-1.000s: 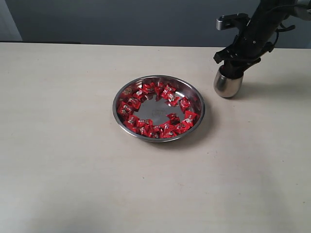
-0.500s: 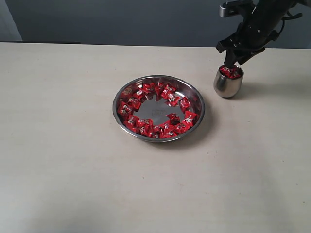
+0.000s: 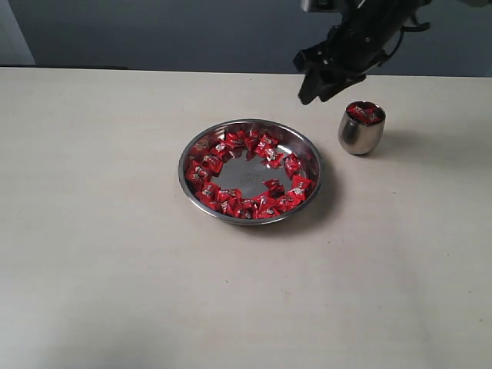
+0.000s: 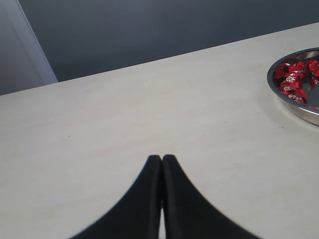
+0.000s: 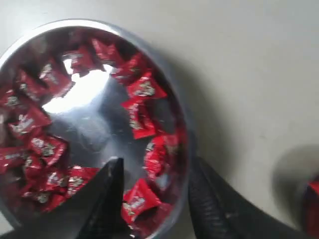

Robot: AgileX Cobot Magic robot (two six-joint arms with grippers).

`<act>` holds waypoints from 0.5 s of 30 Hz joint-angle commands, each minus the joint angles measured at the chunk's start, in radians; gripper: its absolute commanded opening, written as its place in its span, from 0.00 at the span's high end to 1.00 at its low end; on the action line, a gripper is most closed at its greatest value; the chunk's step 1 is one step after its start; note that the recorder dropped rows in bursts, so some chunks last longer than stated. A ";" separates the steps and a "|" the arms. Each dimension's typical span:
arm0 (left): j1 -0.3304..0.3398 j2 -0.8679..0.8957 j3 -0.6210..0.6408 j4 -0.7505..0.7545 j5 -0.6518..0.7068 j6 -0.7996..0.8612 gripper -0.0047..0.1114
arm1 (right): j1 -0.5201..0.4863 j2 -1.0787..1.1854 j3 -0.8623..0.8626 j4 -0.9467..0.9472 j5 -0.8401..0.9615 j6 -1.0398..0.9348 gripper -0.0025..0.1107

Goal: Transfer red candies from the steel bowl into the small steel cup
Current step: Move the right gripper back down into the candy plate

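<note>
The steel bowl [image 3: 251, 171] sits mid-table with a ring of red candies [image 3: 261, 204] around its bare centre. To its right stands the small steel cup [image 3: 360, 129], with red candies [image 3: 364, 114] showing at its mouth. My right gripper [image 3: 309, 94] hangs open and empty in the air between bowl and cup, above the bowl's far right rim. In the right wrist view its open gripper [image 5: 154, 169] frames the bowl [image 5: 30, 40] and candies [image 5: 144, 89] below. My left gripper [image 4: 161, 159] is shut and empty over bare table, left of the bowl [image 4: 279, 94].
The tabletop [image 3: 115, 269] is pale beige and plain. A dark wall [image 3: 192, 31] runs behind its far edge. The left arm does not appear in the exterior view.
My right gripper rose out of the cup and moved left toward the bowl, open. The cup's candies, hidden a second ago, now show at its mouth.
</note>
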State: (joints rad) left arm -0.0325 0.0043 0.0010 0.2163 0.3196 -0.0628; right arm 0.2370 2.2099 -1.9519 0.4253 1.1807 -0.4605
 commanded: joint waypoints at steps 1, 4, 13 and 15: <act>0.000 -0.004 -0.001 0.003 -0.007 -0.005 0.96 | 0.134 0.035 0.003 -0.062 -0.046 -0.046 0.61; 0.000 -0.004 -0.001 0.003 -0.007 -0.005 0.96 | 0.200 0.073 0.003 -0.128 -0.109 -0.044 0.61; 0.000 -0.004 -0.001 0.003 -0.007 -0.005 0.96 | 0.237 0.120 0.003 -0.348 -0.180 0.055 0.61; 0.000 -0.004 -0.001 0.003 -0.007 -0.005 0.96 | 0.237 0.120 0.003 -0.390 -0.180 0.079 0.61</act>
State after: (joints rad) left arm -0.0325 0.0043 0.0010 0.2163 0.3196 -0.0628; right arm 0.4741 2.3338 -1.9516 0.0968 0.9939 -0.4173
